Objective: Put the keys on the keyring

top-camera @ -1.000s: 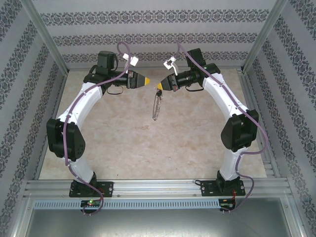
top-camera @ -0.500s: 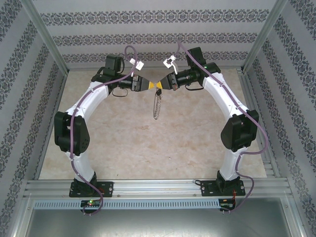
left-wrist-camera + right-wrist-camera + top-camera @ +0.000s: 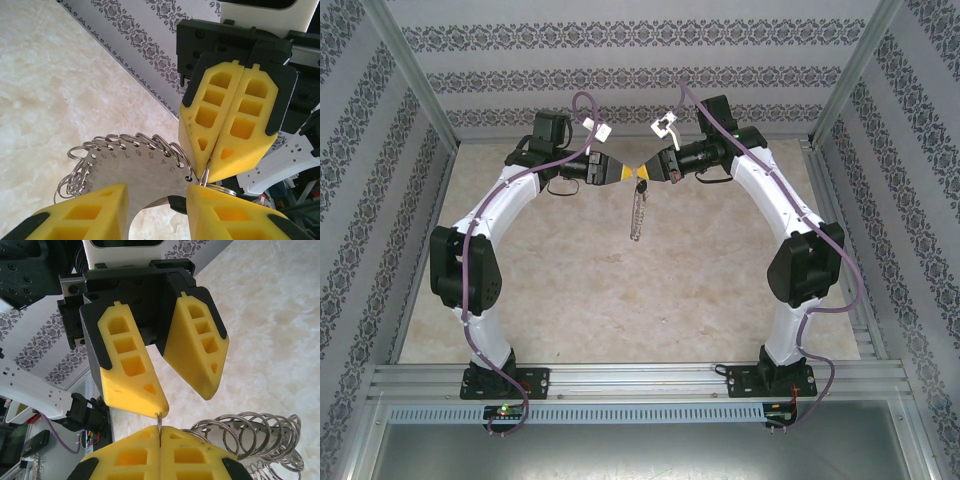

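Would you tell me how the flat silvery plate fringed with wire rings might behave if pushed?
It probably swings freely, hanging from one thin ring pinched in the shut right claw. The plate looks stiff; its loose rim rings would likely flop and snag.

My left gripper (image 3: 623, 172) and my right gripper (image 3: 644, 173) meet tip to tip above the table (image 3: 620, 290), so nothing can pass between them. The keyring (image 3: 638, 212) hangs from the closed right tips and blocks the way just below. The left jaws stand apart, with a free gap between them. On both sides of the ring there is wide room. The patterned walls (image 3: 360, 180) and the metal posts (image 3: 415, 75) close the sides.
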